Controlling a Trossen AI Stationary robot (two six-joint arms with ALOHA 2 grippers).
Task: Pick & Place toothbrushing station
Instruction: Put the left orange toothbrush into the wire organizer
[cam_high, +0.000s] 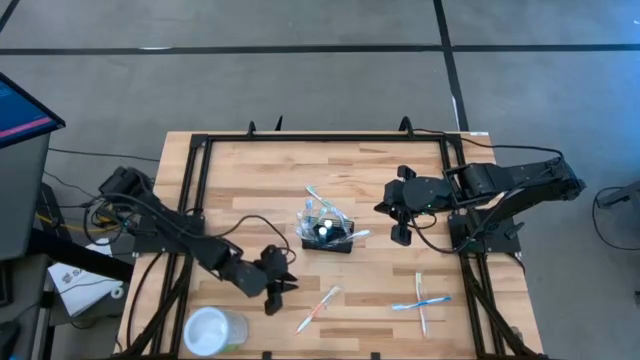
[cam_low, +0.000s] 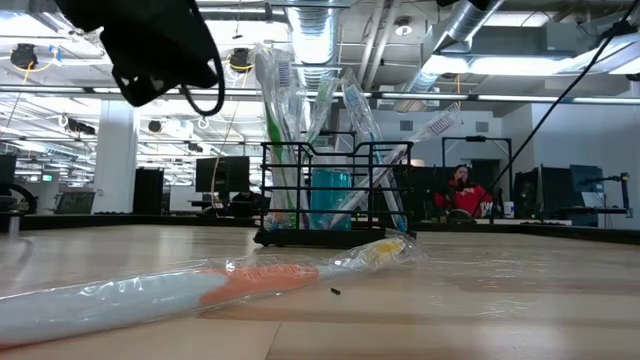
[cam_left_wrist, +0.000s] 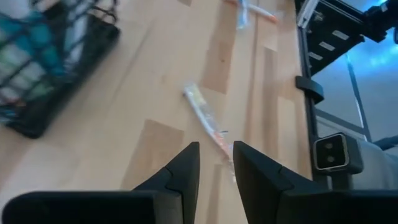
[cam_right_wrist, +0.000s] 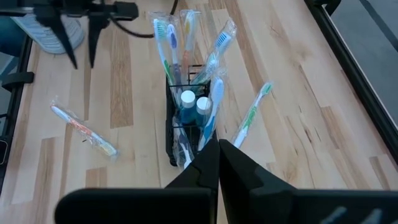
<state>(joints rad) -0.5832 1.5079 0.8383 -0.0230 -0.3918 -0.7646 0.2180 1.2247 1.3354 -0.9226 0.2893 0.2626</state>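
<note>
Leftmost, near the front edge of the pale butcher-block wooden table (cam_high: 240, 170), stood a clear round plastic cup (cam_high: 212, 330), untouched. Just right of it hovered the left gripper (cam_high: 277, 293), fingers parted with a narrow gap and nothing between them. Its wrist view showed the two dark fingers aimed down at a wrapped toothbrush with an orange-and-white handle in clear film (cam_left_wrist: 205, 118), lying flat on the boards slightly ahead of the tips.

That looked like the step in hand: taking this brush up for the caddy. To do it well, the arm probably needed to run forward until the handle sat squarely between the fingers, turn the wrist so the jaws crossed the handle rather than ran along it, then come down low enough to pinch the handle itself. The film looked slippery and baggy; a grip on wrapper alone would likely slide.

Further right, at mid-table, sat the toothbrushing station, a small black rectangular wire-mesh caddy (cam_high: 327, 234), upright, already bristling with several wrapped brushes leaning outward and two small white-capped tubes. One brush leaned against its outside; whether its end was inside I could not tell.

Right again, the right gripper (cam_high: 402, 236) waited just beside the caddy, fingers pressed together and empty. Two more wrapped toothbrushes, one blue, one white and orange, lay crossed near the front right corner.
</note>
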